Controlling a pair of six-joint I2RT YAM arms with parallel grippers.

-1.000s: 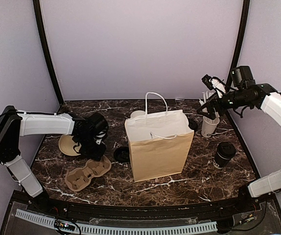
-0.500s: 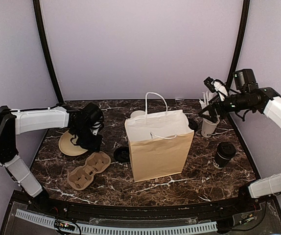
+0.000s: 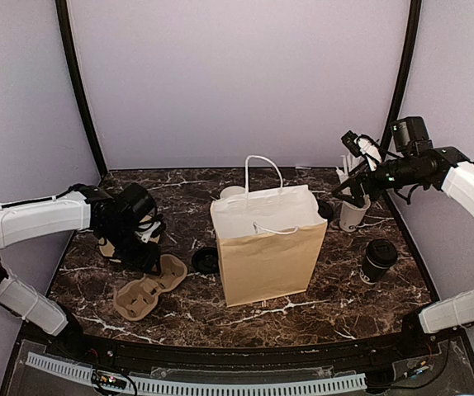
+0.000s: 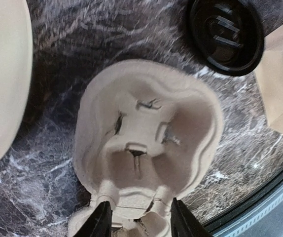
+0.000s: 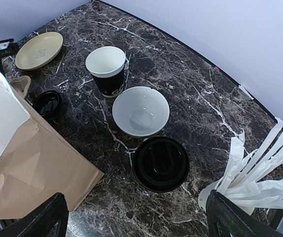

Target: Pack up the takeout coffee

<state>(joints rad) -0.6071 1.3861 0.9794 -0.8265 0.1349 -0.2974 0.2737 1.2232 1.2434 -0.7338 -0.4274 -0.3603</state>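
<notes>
Standing mid-table: paper bag (image 3: 266, 247). Left tool (image 4: 140, 212) part-open astride carrier (image 4: 146, 133); right tool (image 5: 135, 197) wide, empty, by straw cup (image 3: 353, 213).

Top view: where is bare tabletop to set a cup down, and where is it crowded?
Bare marble: the strip between the paper bag and the near edge; the patch between the bag and the lidded coffee cup. Crowded: left of the bag, with cup carrier and loose lid; behind it, with open cup, white bowl, black lid.
</notes>
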